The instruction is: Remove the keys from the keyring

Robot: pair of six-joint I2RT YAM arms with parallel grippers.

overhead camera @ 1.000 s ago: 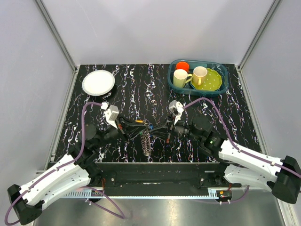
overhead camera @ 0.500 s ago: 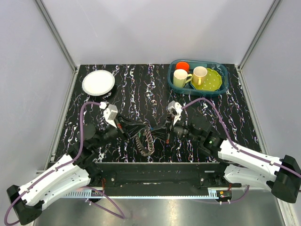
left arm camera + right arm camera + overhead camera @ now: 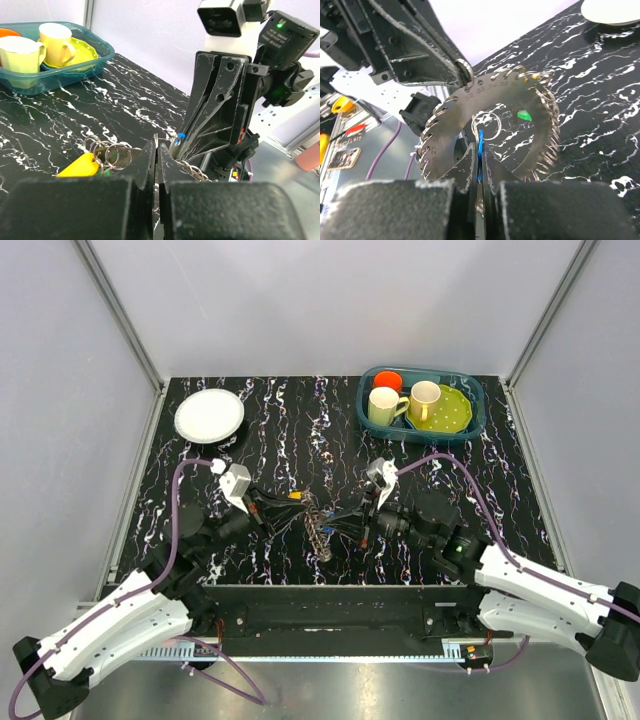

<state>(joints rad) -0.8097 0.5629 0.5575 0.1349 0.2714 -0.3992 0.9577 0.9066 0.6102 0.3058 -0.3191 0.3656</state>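
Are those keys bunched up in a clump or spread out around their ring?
Spread out. The right wrist view shows the keys as a few coloured pieces set apart, among small metal loops that line the ring like gear teeth.

Flanking the black base plate [image 3: 330, 615], the left arm [image 3: 120, 625] and right arm [image 3: 545, 585] wear white shells, black joints and purple cables [image 3: 178, 515], while the left gripper [image 3: 156, 150] and right gripper [image 3: 479, 150] are scuffed matte black under grey-white cameras [image 3: 237, 483].

We note white plate [image 3: 209, 415] at far left of black marbled worktop [image 3: 300, 430]; teal tub [image 3: 478, 418] at far right holds two yellow mugs [image 3: 384, 406], orange cup [image 3: 388, 380], green plate [image 3: 455, 412].
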